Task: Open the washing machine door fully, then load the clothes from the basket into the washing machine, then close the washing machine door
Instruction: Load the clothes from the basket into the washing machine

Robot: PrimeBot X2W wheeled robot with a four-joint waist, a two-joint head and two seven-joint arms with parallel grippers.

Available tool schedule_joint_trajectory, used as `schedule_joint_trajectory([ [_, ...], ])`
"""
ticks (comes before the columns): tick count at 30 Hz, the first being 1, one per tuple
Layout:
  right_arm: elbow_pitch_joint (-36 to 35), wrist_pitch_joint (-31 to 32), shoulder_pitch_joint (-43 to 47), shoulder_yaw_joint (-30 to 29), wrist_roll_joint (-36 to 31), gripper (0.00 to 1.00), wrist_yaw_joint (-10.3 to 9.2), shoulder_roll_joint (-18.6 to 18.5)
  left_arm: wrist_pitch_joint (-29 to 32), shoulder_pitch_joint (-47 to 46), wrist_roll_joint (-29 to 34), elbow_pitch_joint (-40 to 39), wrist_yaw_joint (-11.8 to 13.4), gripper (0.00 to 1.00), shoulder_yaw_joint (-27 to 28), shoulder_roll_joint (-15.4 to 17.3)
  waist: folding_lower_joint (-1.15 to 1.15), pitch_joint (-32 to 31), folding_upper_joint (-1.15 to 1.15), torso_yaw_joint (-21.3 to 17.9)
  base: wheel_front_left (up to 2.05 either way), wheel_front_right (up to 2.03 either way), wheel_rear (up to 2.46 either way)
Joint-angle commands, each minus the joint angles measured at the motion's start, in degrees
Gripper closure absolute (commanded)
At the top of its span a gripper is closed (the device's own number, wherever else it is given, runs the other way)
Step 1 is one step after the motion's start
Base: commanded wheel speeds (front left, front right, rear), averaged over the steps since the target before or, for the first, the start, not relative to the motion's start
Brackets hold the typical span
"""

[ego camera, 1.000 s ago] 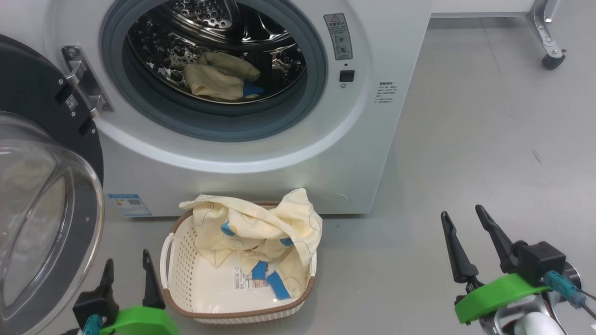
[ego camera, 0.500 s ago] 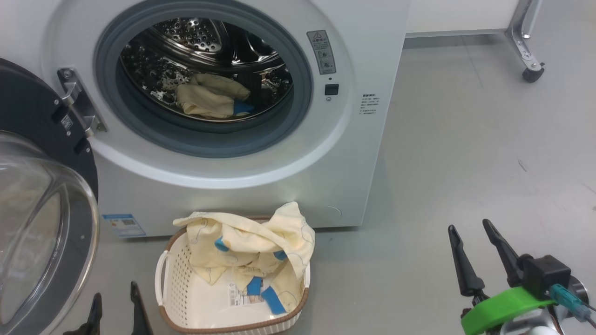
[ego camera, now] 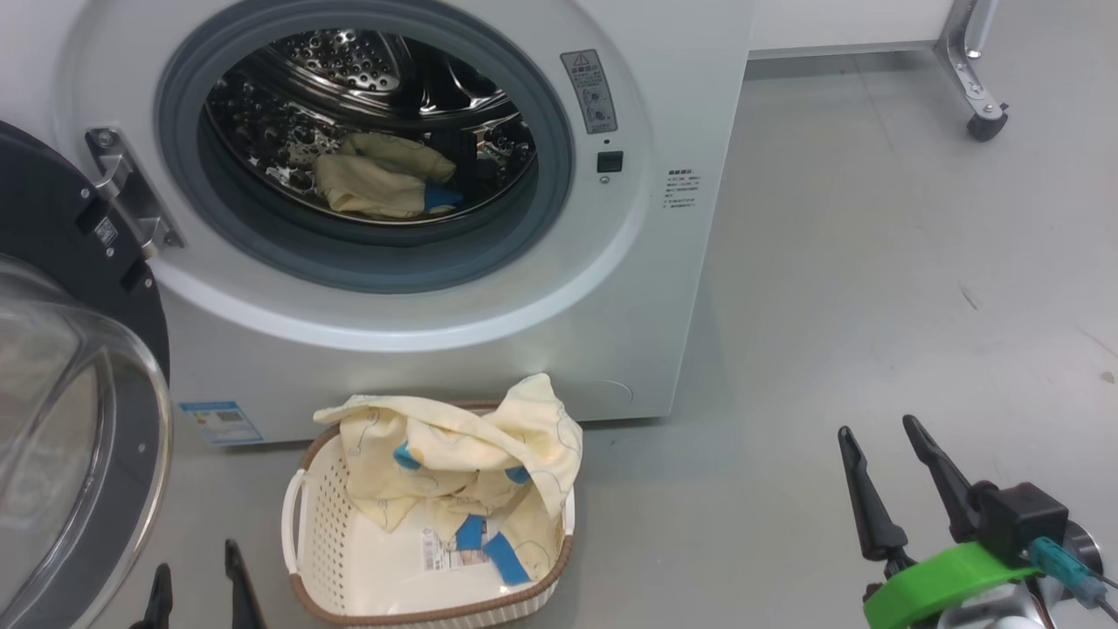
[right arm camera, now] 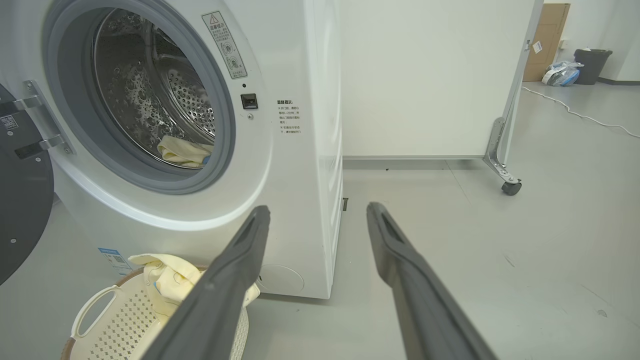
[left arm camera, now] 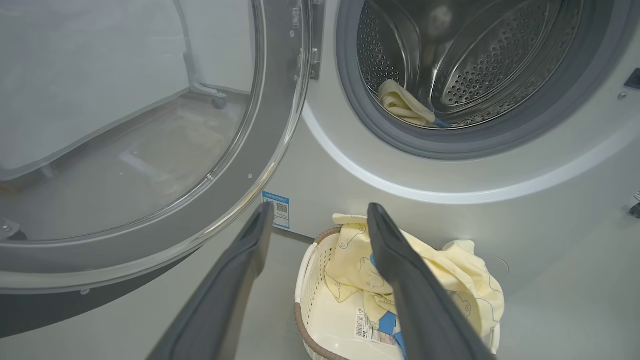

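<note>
Clothes [ego camera: 454, 450]: heaped at the far end of the basket [ego camera: 319, 533], on the floor before the washing machine [ego camera: 524, 314]
Nearer hand: left hand [ego camera: 196, 559], just left of the basket, fingers apart, empty
Right hand [ego camera: 876, 425]: well apart, fingers apart, empty

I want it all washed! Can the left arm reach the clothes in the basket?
Probably yes: the left gripper is open right beside the basket, and the clothes lie heaped on top, uncovered.

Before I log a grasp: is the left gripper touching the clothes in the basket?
Apart. In the head view the left gripper sits left of the basket, with bare floor between them; the clothes lie further right, inside it.
</note>
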Motion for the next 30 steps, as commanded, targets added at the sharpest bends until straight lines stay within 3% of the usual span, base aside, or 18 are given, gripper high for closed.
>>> schedule_joint_trajectory([
  [1, -2.08, -0.38, -1.82, 1.21, -0.34, 0.0, 0.22, -0.68, -0.81, -1.34, -0.18, -1.75, -0.13, 0.0, 2.4, 0.58, 0.0, 0.11, 0.0, 0.03, 0.0, 0.0, 0.0],
  [13, -2.27, -0.38, -2.94, 2.15, -0.13, 0.0, 0.22, -0.64, -0.81, -2.14, -0.16, 0.91, -1.42, 0.0, 1.05, 0.58, 0.0, 2.37, 0.0, -1.06, 0.0, 0.0, 0.0],
  [22, -2.13, -0.38, -5.45, 3.57, 0.76, 0.0, 0.22, -0.37, -0.75, -7.74, 1.52, 6.44, -3.9, 0.0, -0.48, 1.2, 0.0, 6.78, 0.0, -3.48, 0.0, 0.0, 0.0],
  [30, -1.9, -0.38, -8.25, 5.02, 1.82, 0.0, 0.22, -0.07, 3.39, -13.39, 0.7, 10.83, -5.82, 0.0, -2.05, 2.21, 0.0, 11.36, 0.0, -6.39, 0.0, 0.0, 0.0],
])
